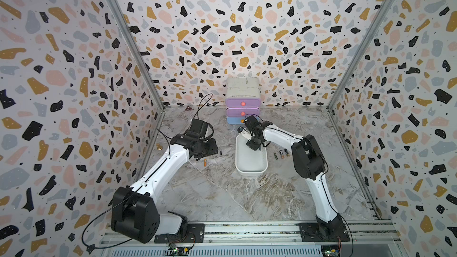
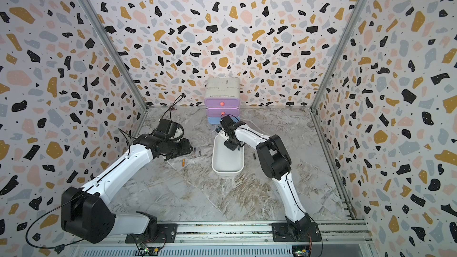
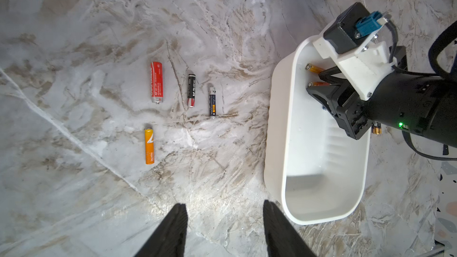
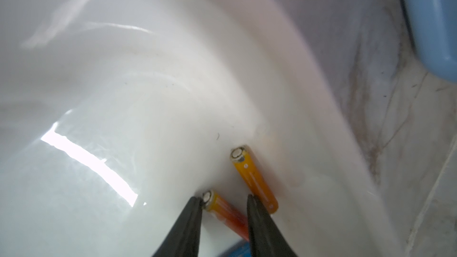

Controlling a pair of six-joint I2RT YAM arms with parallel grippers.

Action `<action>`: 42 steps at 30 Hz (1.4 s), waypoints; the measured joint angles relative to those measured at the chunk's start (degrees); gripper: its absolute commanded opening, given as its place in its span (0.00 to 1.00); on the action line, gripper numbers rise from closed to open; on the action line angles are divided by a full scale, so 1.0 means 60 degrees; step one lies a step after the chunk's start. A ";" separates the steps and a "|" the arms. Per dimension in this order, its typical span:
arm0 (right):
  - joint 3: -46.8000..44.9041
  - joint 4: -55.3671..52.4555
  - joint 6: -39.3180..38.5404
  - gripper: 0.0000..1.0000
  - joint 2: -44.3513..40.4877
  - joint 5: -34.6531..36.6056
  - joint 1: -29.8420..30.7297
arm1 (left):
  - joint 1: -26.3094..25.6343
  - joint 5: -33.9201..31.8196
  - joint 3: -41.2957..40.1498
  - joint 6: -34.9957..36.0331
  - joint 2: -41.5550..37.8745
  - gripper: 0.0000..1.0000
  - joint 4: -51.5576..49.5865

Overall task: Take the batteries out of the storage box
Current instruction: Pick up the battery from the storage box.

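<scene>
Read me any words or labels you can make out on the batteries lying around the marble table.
"CARBON": red cylindrical battery; other print blurred.
"M&G", probably: black-and-red battery.
"HUATAI": orange cylindrical battery on the marble table.
Dark blue battery and the two orange batteries in the white plastic storage box: too small or blurred.

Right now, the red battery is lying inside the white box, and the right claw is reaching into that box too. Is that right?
Not quite. The red battery lies on the table, outside the white box, as the left wrist view shows. The right claw does reach into that box, its jaws either side of an orange battery.
</scene>
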 measured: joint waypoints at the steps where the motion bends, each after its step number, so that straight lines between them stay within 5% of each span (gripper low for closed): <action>1: 0.0076 -0.0095 -0.0007 0.26 0.0036 -0.0120 -0.0015 | -0.0004 0.0004 0.0000 0.0000 0.0000 0.54 0.0000; 8: 0.0091 -0.0495 0.0000 0.14 0.0022 -0.0838 -0.0055 | -0.0004 0.0015 0.0000 0.0000 0.0011 0.53 0.0000; 12: 0.0091 -0.0692 0.0051 0.23 0.0011 -0.0969 -0.0076 | -0.0004 0.0036 0.0000 0.0000 0.0073 0.53 0.0000; 25: 0.0204 -0.1173 0.0849 0.01 0.0004 -0.1300 -0.0124 | 0.0000 0.0084 0.0000 -0.0004 0.0098 0.54 0.0004; 42: 0.0164 -0.2200 0.3588 0.00 -0.1781 -0.1781 -0.0459 | -0.0004 0.0102 0.0015 -0.0084 0.0098 0.54 0.0004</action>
